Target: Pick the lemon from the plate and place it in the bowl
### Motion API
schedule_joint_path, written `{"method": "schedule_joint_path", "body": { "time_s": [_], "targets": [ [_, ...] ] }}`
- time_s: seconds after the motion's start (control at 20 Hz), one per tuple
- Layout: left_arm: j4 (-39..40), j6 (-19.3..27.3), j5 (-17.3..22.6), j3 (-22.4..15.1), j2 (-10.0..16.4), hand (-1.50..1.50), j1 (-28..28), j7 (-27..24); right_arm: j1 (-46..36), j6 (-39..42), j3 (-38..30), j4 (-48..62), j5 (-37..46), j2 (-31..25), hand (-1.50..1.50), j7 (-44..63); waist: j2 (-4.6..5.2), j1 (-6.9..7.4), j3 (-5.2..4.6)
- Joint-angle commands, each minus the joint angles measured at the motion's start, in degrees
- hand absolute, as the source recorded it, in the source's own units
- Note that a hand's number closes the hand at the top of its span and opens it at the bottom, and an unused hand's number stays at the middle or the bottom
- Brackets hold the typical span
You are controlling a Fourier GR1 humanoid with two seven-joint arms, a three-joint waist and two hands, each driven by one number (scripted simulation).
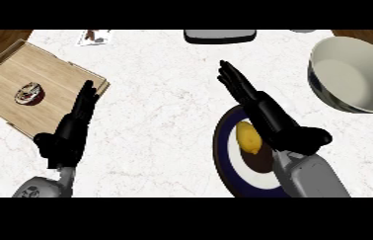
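While the lemon (pixel 249 137) lies on the plate (pixel 220 145) at lower right, your right robot hand (pixel 280 123) stretches straight-fingered just beside it, holding nothing; lower it over the lemon and curl round its middle before lifting toward the bowl (pixel 342 78) at upper right.

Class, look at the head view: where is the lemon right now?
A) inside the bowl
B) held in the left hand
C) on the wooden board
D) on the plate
D: the lemon lies on the plate, beside the open right hand and well apart from the bowl.
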Motion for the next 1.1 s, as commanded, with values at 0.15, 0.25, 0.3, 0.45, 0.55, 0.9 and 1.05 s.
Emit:
{"method": "schedule_joint_path", "body": {
  "time_s": [0.15,0.25,0.3,0.45,0.55,0.9,1.05],
  "targets": [
    [-1.03,-6.84,-0.48,-3.84,0.26,0.00,-1.07,-1.44,6.92,-16.92,-8.93,0.06,8.63,-0.31,1.50,-1.49,-0.45,-0.62,-1.03],
    [-2.57,-9.93,0.26,-3.68,2.60,0.00,-4.44,0.78,9.66,-22.04,-13.89,0.22,10.55,-2.38,1.50,-1.39,-0.63,-3.14,-0.97],
    [-1.86,-7.67,0.04,-4.60,0.57,0.00,-1.98,0.56,9.17,-17.94,-8.95,6.28,24.54,-16.30,1.50,2.40,-0.34,-4.77,-2.78],
    [-2.52,-12.72,1.77,-6.50,-0.15,0.00,-4.49,1.89,17.90,-32.04,-9.13,4.85,21.98,-0.26,-1.50,0.28,-0.23,-0.38,-0.97],
    [-1.83,-14.38,0.66,-7.22,-1.53,0.00,-3.48,0.12,16.04,-33.40,-10.10,6.05,22.26,1.65,-1.50,-2.22,-0.17,1.42,-0.97],
    [-0.86,-16.61,1.92,-5.08,-0.48,0.00,-4.45,1.69,9.09,-25.07,-2.87,5.36,39.37,-11.41,-1.50,18.62,-0.33,1.88,-1.19],
    [-1.14,-15.78,0.29,-7.04,-1.74,0.00,-1.94,-0.47,6.65,-17.74,0.00,5.16,43.89,-15.51,-1.50,28.80,-0.50,2.22,-1.31]
  ]
}}
